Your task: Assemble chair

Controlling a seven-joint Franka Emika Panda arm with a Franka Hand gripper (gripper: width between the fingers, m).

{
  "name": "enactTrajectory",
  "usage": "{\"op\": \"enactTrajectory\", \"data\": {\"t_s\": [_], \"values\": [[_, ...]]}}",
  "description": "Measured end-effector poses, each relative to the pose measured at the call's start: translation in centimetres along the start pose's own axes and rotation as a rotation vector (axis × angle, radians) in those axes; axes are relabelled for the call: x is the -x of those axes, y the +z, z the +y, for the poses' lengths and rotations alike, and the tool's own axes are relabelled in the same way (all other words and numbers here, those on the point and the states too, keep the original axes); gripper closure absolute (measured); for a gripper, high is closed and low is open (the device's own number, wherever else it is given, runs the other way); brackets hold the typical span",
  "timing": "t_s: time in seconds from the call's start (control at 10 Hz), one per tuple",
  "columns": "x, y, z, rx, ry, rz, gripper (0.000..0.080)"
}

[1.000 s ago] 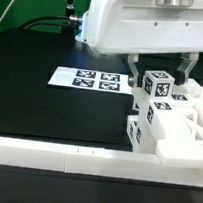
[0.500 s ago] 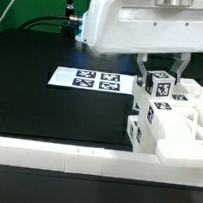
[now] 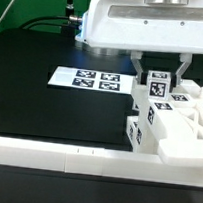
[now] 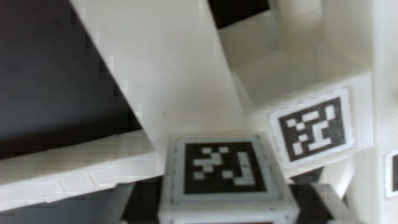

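Gripping tagged leg block [image 3: 157, 84], gripper [image 3: 157, 79] clamped.

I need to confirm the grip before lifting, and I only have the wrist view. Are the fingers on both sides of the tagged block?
Observer: Yes. In the exterior view the gripper straddles the small tagged block, one finger on each side.
Operator: Where is that block relative to the other parts?
Observer: It sits on top of the cluster of white chair parts at the exterior view's right.
Operator: Anything nearby on the table I can't see?
Observer: The marker board lies flat to the exterior view's left of the gripper, apart from the parts.
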State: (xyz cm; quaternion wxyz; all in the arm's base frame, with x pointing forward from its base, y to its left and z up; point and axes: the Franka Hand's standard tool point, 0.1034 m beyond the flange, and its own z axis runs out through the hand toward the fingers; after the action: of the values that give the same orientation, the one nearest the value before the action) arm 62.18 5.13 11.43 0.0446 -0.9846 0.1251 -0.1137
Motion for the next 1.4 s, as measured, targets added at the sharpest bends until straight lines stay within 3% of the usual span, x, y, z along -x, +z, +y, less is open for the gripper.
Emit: {"op": "enactTrajectory", "data": {"t_s": [0.5,0.7,1.1,1.4], "values": [[0.0,0.0,0.1,-0.020,0.320,-0.007,0.0515],[-0.1,0.0,0.5,-0.037,0.561,0.012,0.0515],[-0.2,-0.2,0.9,-0.009,0.961,0.018,0.0515],[-0.3,-0.2,1.0,-0.010,0.931,0.018,0.0514]]}}
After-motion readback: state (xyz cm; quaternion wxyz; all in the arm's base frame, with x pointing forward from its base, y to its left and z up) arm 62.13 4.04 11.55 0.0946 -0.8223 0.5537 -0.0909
